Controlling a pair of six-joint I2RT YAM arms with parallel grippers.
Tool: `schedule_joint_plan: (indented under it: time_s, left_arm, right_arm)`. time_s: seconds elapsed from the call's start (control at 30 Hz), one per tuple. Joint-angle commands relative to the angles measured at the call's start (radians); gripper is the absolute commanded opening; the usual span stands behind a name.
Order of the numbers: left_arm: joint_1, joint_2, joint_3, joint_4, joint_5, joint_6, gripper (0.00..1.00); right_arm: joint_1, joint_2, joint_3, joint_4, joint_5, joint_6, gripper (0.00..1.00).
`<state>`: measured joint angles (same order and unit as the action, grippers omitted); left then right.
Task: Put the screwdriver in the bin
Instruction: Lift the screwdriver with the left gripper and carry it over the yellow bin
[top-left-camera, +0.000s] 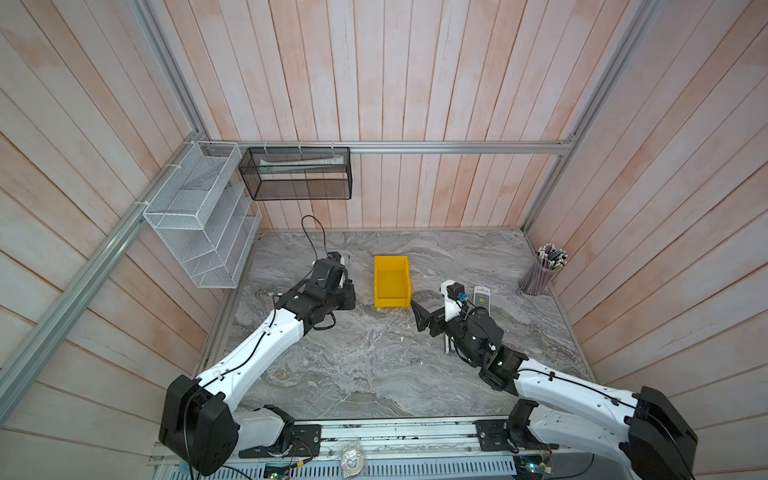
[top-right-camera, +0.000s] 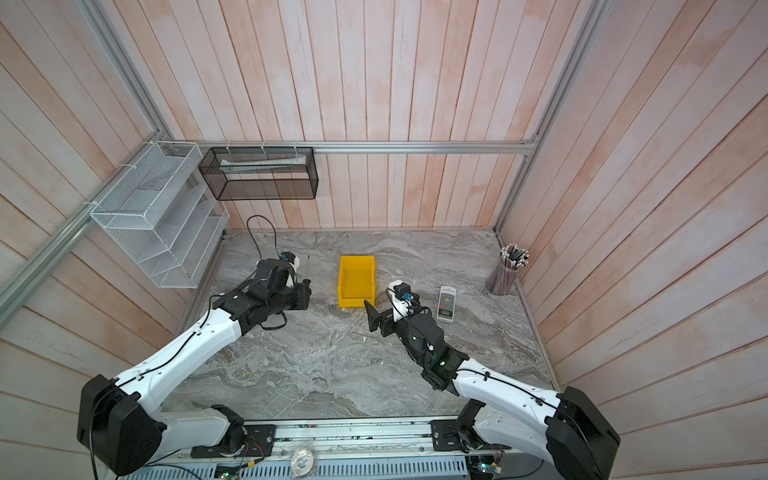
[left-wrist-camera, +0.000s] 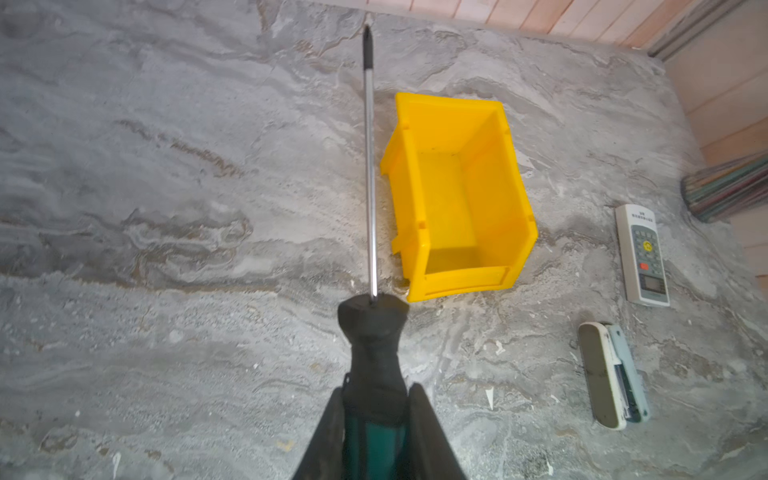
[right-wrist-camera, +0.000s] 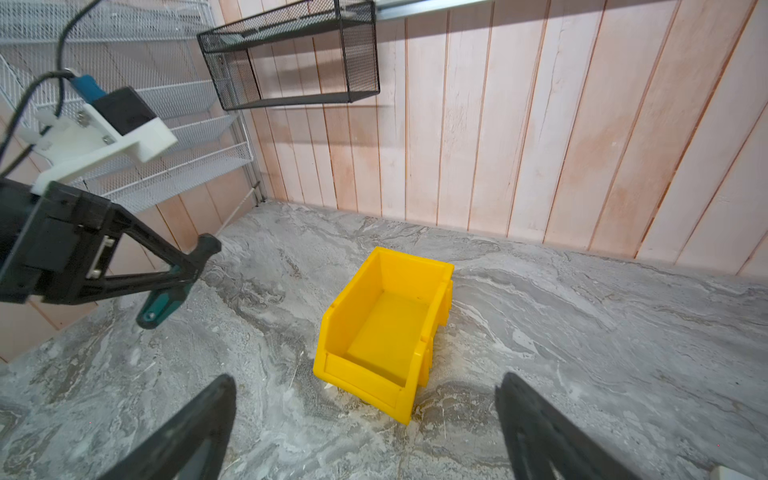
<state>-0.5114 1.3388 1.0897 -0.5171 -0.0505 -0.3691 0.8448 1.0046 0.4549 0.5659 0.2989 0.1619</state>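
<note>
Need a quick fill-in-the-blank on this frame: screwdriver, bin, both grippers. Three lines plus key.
1. The left gripper holds the screwdriver by its ___.
2. The bin has ___ in it.
3. The right gripper is ___, with nothing between its jaws.

Missing words: handle; nothing; open.

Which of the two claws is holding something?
The left gripper, shut on the screwdriver; the right gripper stands wide open and empty.
</note>
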Motion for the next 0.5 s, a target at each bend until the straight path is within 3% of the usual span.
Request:
schedule_joint_plan:
  time_s: [0.0,0.23,0.47]
  left_arm:
    - [-0.049,0.066,0.074,0.059,-0.04,0.113,0.0]
    - [-0.134,0.26,0.227,0.172,-0.076,0.314,0.0]
    - [-0.134,0.414,0.379,0.078,-0.096,0.5,0.0]
  right_arm:
    - [-0.029,-0.082,-0.028,-0.03,0.021,0.038,0.99]
    - [-0.123,-0.194,-0.093,-0.043,0.023,0.058,0.99]
    - [-0.154,-0.201,-0.128,-0.032,0.003,0.072,0.99]
